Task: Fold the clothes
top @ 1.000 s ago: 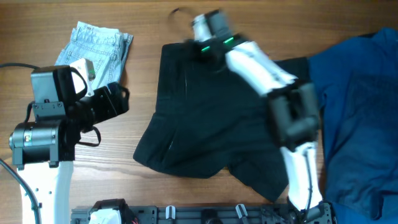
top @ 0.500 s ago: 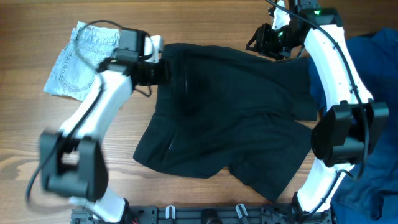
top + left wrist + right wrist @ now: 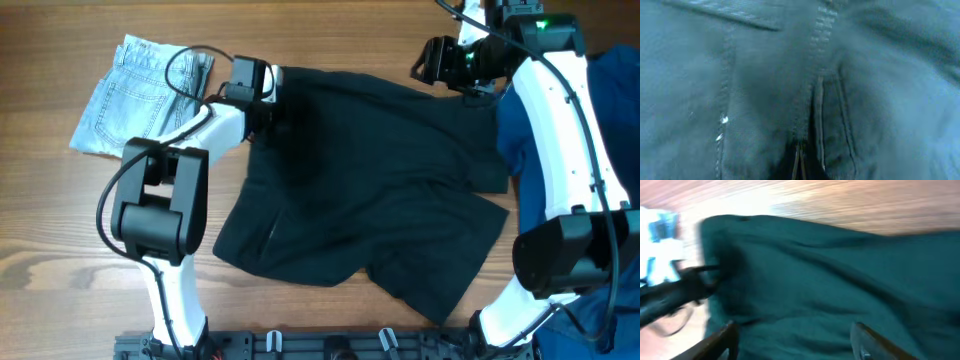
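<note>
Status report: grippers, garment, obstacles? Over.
Left gripper at plain black fabric garment's far-left corner, grip unseen. Right gripper open near its far-right edge. Light-blue denim shorts lie apart.

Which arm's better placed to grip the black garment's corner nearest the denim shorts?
Left. The left arm ends at that corner of the large plain black garment, beside the light-blue denim shorts; the right arm is over the opposite top corner.

The large garment [image 3: 370, 190] is spread at the middle of the table [image 3: 60, 250]. The denim shorts [image 3: 140, 95] are laid behind and left of it, a third garment [image 3: 610, 180] just to its right.
</note>
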Robot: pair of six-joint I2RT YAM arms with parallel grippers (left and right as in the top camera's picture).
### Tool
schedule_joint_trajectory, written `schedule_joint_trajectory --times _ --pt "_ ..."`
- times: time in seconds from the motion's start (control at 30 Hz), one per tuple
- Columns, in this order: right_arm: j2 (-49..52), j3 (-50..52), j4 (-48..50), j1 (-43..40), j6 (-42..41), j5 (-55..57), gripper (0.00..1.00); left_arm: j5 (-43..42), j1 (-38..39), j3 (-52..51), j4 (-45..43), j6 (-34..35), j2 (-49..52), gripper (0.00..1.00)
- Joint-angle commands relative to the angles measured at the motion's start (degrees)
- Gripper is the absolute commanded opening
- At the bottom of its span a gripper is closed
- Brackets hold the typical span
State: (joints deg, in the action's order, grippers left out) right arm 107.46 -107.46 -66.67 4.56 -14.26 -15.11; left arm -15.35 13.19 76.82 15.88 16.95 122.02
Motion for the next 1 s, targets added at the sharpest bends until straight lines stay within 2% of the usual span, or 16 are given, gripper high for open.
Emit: schedule_joint_trajectory --times 0.0,0.13,0.3,0.37,0.5,0.6,0.7,0.73,0.77,0.83,0.87,0.9,0.97 --pt "0.87 2.71 0.87 -0.09 -2.91 10.86 0.76 24.06 -7.65 -3.19 4.04 5.95 5.79 0.04" --pt "3.65 5.75 3.58 -0.15 -3.8 10.86 0.78 16.37 -12.26 -2.6 4.61 4.26 5.62 0.04" --pt "8.02 8.81 7.93 -0.22 -3.89 11.21 0.79 11.32 -12.48 -0.22 8.55 2.56 4.02 0.06" --pt "9.66 8.9 8.83 -0.5 -3.87 11.52 0.79 10.56 -12.17 0.61 9.97 2.56 2.25 0.12" --pt "12.83 9.18 9.9 -0.9 -3.72 11.87 0.64 5.03 -11.91 0.87 11.43 2.58 -3.48 0.2" --pt "15.3 10.75 9.84 -0.94 -1.86 12.81 0.72 1.16 -11.93 0.9 13.73 2.56 -9.03 0.3" --pt "17.51 11.61 10.01 -1.49 -0.7 13.53 0.71 0.98 -11.93 0.9 17.9 1.79 -14.99 0.33" --pt "18.18 11.76 10.12 -1.79 -0.72 14.16 0.63 0.98 -11.93 0.9 19.34 1.25 -16.92 0.34" --pt "19.02 11.98 10.45 -2.23 -0.66 14.29 0.5 1.01 -11.98 0.87 21.33 1.25 -19.52 0.37" --pt "20.55 12.37 10.88 -3.08 -0.72 14.27 0.35 1.01 -11.98 0.87 24.35 1.27 -23.65 0.42" --pt "21.7 13.11 11.78 -3.63 -0.74 14.27 0.26 1.01 -11.98 0.87 27.06 1.29 -28.15 0.46" --pt "22.23 13.64 12.24 -3.91 -0.74 14.36 0.22 1.01 -11.98 0.9 28.24 1.27 -30.21 0.5" --pt "23.04 14.73 12.0 -4.92 -1.7 17.46 0.05 1.05 -11.98 0.9 31.23 1.27 -35.08 0.6"
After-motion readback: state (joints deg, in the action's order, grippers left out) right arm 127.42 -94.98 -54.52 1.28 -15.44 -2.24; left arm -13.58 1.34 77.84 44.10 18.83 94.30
